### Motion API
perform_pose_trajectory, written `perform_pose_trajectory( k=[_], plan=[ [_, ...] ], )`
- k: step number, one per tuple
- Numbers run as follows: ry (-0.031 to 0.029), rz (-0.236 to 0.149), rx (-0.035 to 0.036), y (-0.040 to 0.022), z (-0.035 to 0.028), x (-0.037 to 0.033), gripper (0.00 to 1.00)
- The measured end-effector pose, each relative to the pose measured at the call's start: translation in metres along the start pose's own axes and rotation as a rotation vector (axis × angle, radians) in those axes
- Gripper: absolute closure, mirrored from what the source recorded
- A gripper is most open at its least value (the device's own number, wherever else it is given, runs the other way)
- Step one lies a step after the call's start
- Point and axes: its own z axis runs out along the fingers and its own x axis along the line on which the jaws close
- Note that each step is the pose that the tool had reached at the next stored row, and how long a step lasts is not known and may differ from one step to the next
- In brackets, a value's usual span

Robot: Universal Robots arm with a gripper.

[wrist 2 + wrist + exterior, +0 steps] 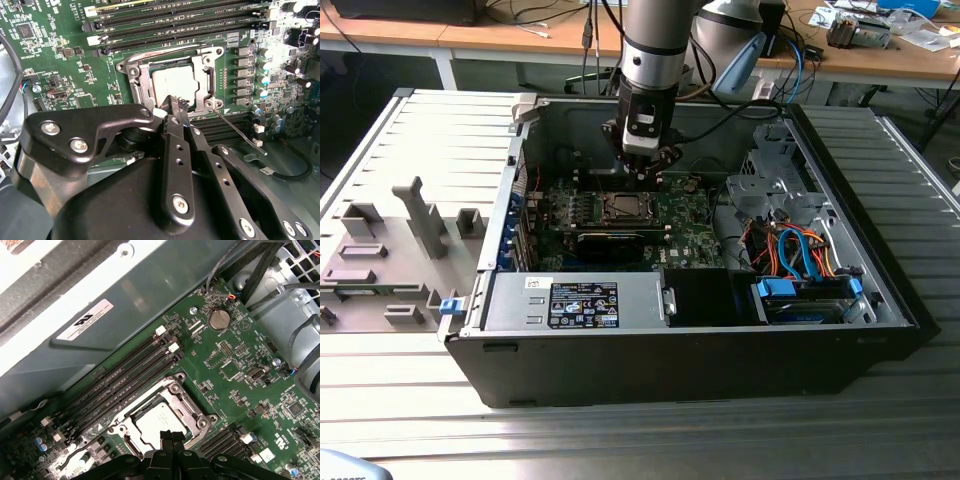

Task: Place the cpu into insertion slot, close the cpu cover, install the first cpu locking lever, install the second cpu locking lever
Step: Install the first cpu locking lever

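The cpu (175,82) lies flat in the insertion slot of the green motherboard (692,235), its silvery top showing through the window of the cpu cover (210,80), which lies down over it. In the first wrist view the cpu (159,420) and the cover's frame (189,404) sit just beyond my fingertips. My gripper (177,102) is shut with nothing in it, its tips over the edge of the socket. In the exterior view the gripper (642,172) hangs just above the socket (623,208). A thin metal locking lever (239,130) sticks out slanting from one socket corner.
The motherboard sits inside an open computer case (880,300). Long black memory slots (175,20) run beside the socket. A power supply (575,300) lies at the front, and a drive cage with blue and orange cables (800,255) stands on the exterior view's right. A grey fixture plate (390,250) lies outside the case.
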Motion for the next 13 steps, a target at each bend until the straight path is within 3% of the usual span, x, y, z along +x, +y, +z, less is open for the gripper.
perform_pose_trajectory(
  k=[13],
  plan=[
    [-0.0006,-0.015,0.0004,0.0,0.0,0.0,0.89]
  ],
)
